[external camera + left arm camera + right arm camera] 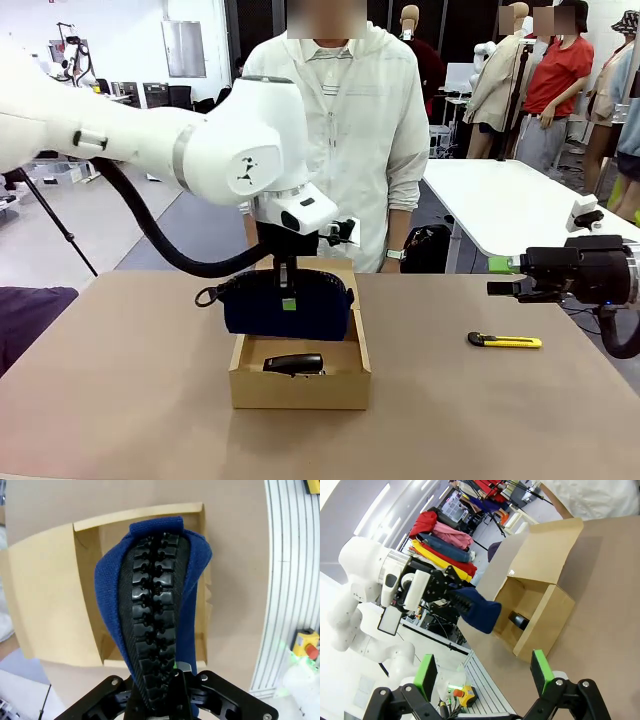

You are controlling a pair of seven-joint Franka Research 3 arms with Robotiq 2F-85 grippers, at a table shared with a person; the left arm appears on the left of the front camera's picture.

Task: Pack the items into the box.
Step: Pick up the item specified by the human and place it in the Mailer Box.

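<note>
Nearest on the brown table (130,400): shows the box (300,392) open, flap laid back toward the far side, with the small black gadget (295,364) lying flat on its floor. Just above, carries the navy pouch (290,312) in the air over the opening, zipper edge up, clear of the gadget. Reaches in from the left with a white arm bent sharply down at the wrist, left gripper (287,292) pointing straight at the box and clenched on the pouch's zippered top; from the left wrist, looks along that black zipper (155,605) to the box (50,605) beneath. Comes in low from the right with the other arm, held level above the table, right gripper (502,276) aimed toward the middle, green pads spread wide on nothing. Leaves a yellow utility knife (505,341) flat on the table near it, well apart from the box. Beyond the far edge, places a person (350,130) in a pale jacket, arms down. Farther back, takes in a white table (500,200), a grey floor and racks of coloured clothes (445,535).
</note>
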